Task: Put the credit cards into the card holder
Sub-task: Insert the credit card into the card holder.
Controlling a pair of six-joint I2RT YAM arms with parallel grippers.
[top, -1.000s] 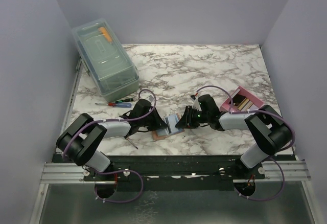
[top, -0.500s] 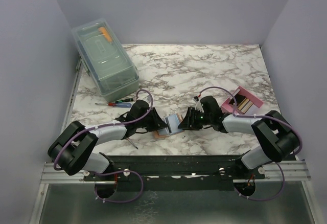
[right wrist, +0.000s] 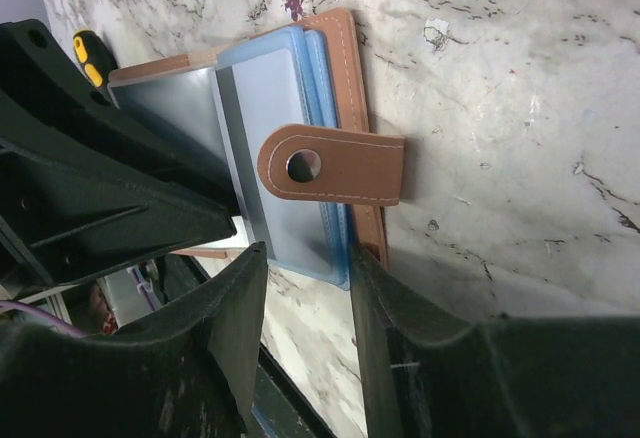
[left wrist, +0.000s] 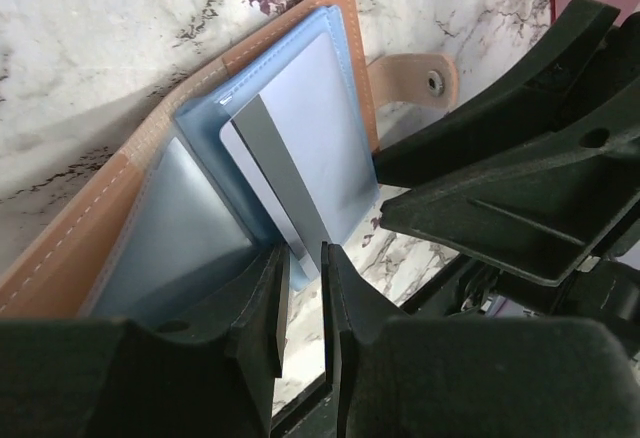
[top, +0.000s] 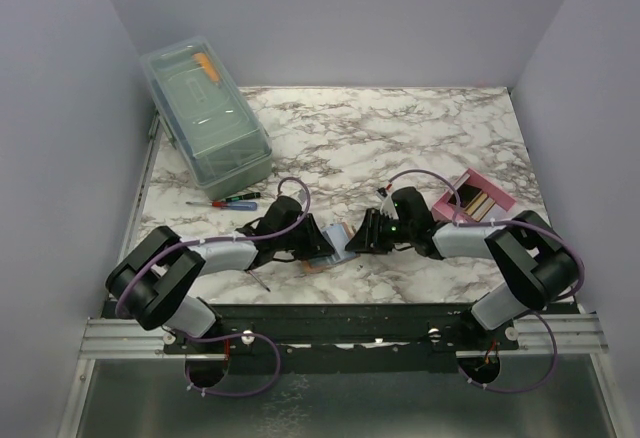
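The card holder lies open near the table's front edge, tan-brown leather with pale blue sleeves. Its snap strap sticks up from the holder's edge. A pale blue credit card with a grey stripe sits partly inside a sleeve, one corner sticking out. My left gripper is narrowly open, its tips at that corner, and it is not clamped on the card. My right gripper is open, its tips on either side of the holder's sleeve edge from the opposite side. Other cards lie in a pink tray.
The pink slotted tray stands behind the right arm. A clear lidded box sits at the back left. A screwdriver lies near the left arm, its yellow handle visible in the right wrist view.
The left gripper has shifted slightly, and the right gripper has stayed nearly still. The holder has stayed near the front edge.
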